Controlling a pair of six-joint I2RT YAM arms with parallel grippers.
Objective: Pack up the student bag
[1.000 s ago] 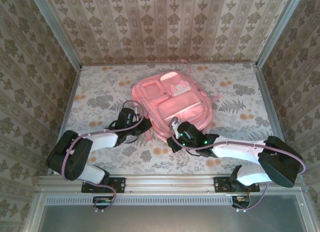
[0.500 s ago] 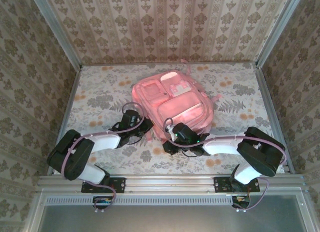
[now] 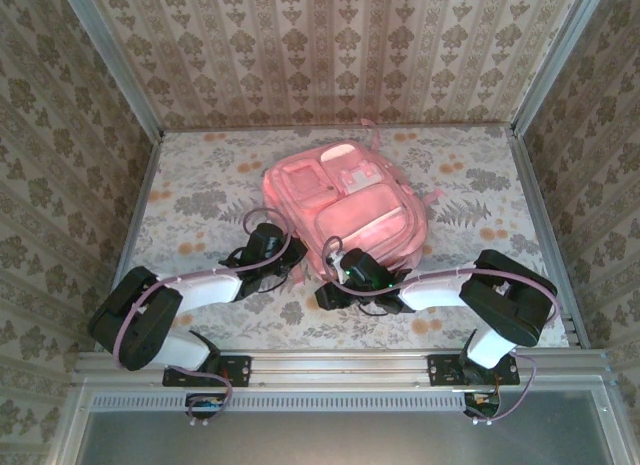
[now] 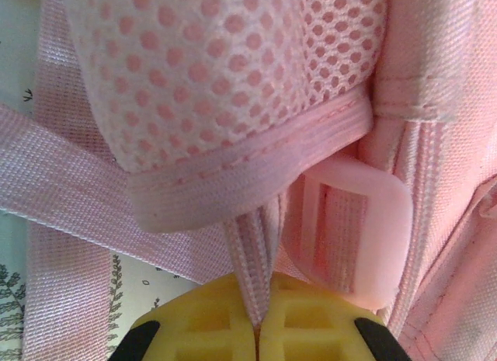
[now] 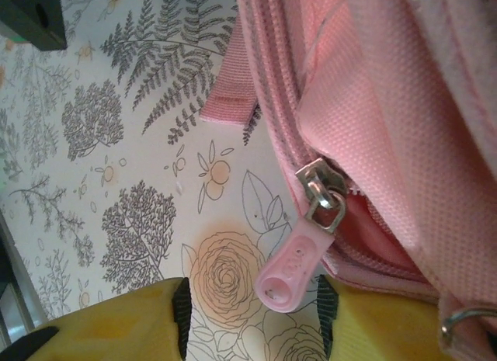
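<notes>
Pink soft fabric backpack [image 3: 345,210] lies mid-way across the floral surface [image 3: 200,195]. Left gripper [image 4: 258,334] has its jaws pinched together on a narrow pink webbing strap [image 4: 250,252]; right gripper [image 5: 252,314] jaws stand apart, a pink plastic zipper pull [image 5: 291,272] between them.
</notes>
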